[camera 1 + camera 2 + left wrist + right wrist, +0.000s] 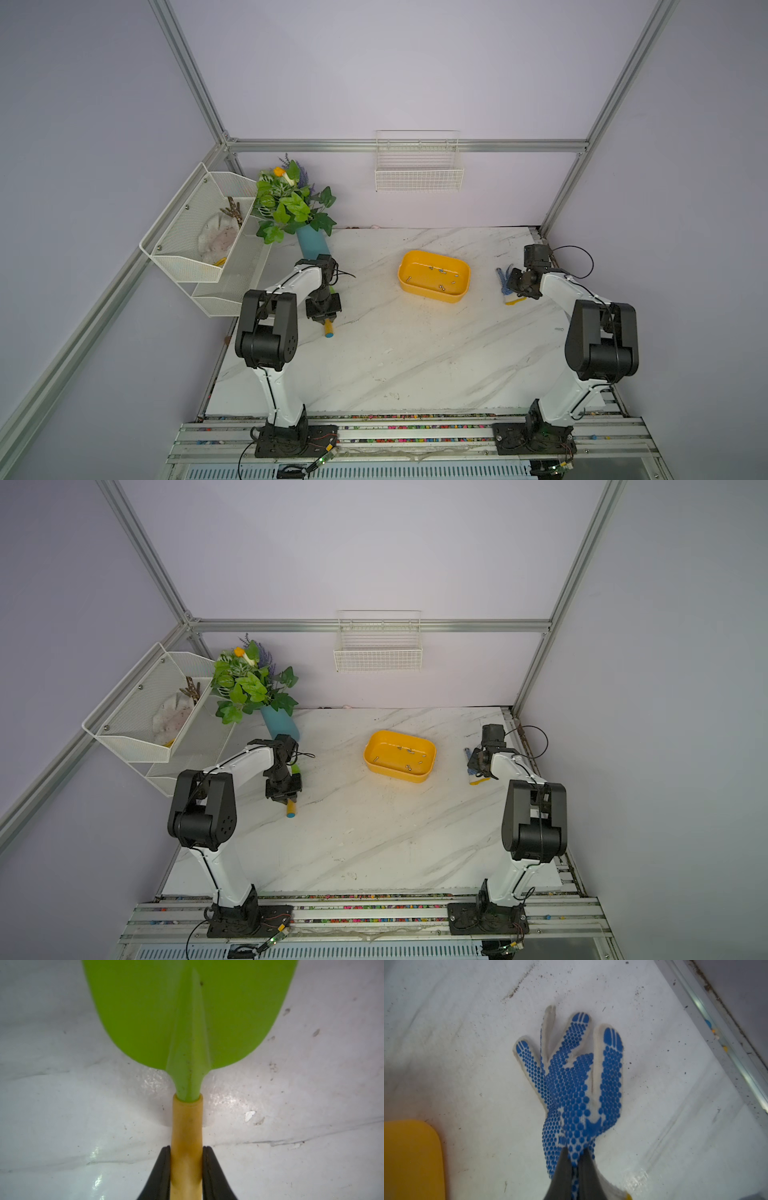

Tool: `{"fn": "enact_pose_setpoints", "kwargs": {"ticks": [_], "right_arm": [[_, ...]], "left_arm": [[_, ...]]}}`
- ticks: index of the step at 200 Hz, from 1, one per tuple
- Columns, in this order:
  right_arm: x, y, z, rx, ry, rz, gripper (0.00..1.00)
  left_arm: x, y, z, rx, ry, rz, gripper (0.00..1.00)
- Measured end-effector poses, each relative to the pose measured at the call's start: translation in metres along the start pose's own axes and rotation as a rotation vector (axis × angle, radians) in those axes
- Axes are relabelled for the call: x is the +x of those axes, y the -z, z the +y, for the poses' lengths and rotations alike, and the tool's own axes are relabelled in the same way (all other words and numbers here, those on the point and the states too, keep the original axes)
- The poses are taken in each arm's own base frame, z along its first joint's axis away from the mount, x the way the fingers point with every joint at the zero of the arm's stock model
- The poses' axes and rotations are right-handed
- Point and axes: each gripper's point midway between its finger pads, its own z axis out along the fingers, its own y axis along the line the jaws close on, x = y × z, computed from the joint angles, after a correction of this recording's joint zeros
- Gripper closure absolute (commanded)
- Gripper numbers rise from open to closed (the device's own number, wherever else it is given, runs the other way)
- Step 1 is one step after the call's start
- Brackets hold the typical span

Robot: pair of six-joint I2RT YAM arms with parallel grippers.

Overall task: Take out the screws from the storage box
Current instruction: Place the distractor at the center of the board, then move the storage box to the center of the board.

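While the screws lie scattered inside the storage box, which sits toward 1 o'clock from the middle of the surface, the left jaws clamp the yellow handle of a green trowel at the box's 9 o'clock; the right jaws pinch a blue-dotted glove at its 3 o'clock.

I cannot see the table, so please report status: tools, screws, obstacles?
Left tool shut on shovel handle. Right tool shut on glove. Screws in storage box. Nothing blocks box.
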Motion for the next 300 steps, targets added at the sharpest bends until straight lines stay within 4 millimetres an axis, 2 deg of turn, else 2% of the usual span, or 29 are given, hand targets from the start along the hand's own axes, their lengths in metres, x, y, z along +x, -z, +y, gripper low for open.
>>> {"fn": "enact_pose_setpoints", "kwargs": {"ticks": [19, 24, 30, 36, 72, 78, 99, 119, 139, 155, 174, 189, 204, 225, 259, 275, 300], "right_arm": [[-0.009, -0.002, 0.002, 0.002, 0.016, -0.012, 0.94], [-0.011, -0.001, 0.002, 0.002, 0.018, -0.016, 0.88], [-0.014, 0.000, 0.002, 0.002, 0.022, -0.021, 0.75], [-0.016, 0.001, 0.002, 0.001, 0.021, -0.026, 0.70], [-0.025, 0.006, -0.002, 0.000, 0.024, -0.044, 0.64], [-0.026, 0.007, -0.001, -0.005, 0.023, -0.045, 0.64], [-0.028, 0.015, 0.005, -0.043, 0.035, -0.050, 0.60], [-0.032, 0.035, 0.026, -0.136, 0.051, -0.070, 0.56], [-0.031, 0.061, 0.060, -0.251, 0.087, -0.092, 0.52], [-0.017, 0.075, 0.096, -0.345, 0.146, -0.077, 0.50], [0.007, 0.080, 0.131, -0.426, 0.215, -0.028, 0.49], [0.027, 0.080, 0.152, -0.473, 0.247, 0.020, 0.49], [0.036, 0.076, 0.159, -0.484, 0.248, 0.046, 0.49], [0.041, 0.063, 0.157, -0.467, 0.236, 0.085, 0.50], [0.051, 0.038, 0.150, -0.407, 0.225, 0.138, 0.52], [0.058, 0.029, 0.146, -0.387, 0.226, 0.162, 0.55], [0.063, 0.017, 0.146, -0.373, 0.236, 0.190, 0.67]], "left_arm": [[-0.006, 0.005, 0.001, -0.014, -0.017, -0.018, 0.82], [-0.006, 0.005, 0.002, -0.019, -0.021, -0.019, 0.82], [-0.005, 0.005, 0.004, -0.025, -0.025, -0.017, 0.82], [-0.004, 0.005, 0.006, -0.029, -0.027, -0.011, 0.82], [-0.005, 0.005, 0.013, -0.042, -0.035, -0.008, 0.79], [-0.005, 0.005, 0.014, -0.045, -0.035, -0.008, 0.75], [-0.006, 0.005, 0.015, -0.049, -0.041, -0.009, 0.75], [-0.006, 0.005, 0.016, -0.059, -0.044, -0.013, 0.73], [-0.007, 0.006, 0.018, -0.071, -0.050, -0.016, 0.67], [-0.007, 0.006, 0.020, -0.077, -0.055, -0.018, 0.66], [-0.007, 0.006, 0.020, -0.081, -0.055, -0.019, 0.64], [-0.007, 0.006, 0.020, -0.081, -0.055, -0.019, 0.62], [-0.008, 0.007, 0.020, -0.079, -0.054, -0.021, 0.61], [-0.009, 0.017, 0.018, -0.065, -0.044, -0.049, 0.57], [-0.012, 0.055, 0.011, -0.015, -0.034, -0.148, 0.53], [-0.011, 0.071, 0.003, 0.020, -0.034, -0.184, 0.53], [-0.008, 0.086, -0.008, 0.067, -0.038, -0.218, 0.53]]}}
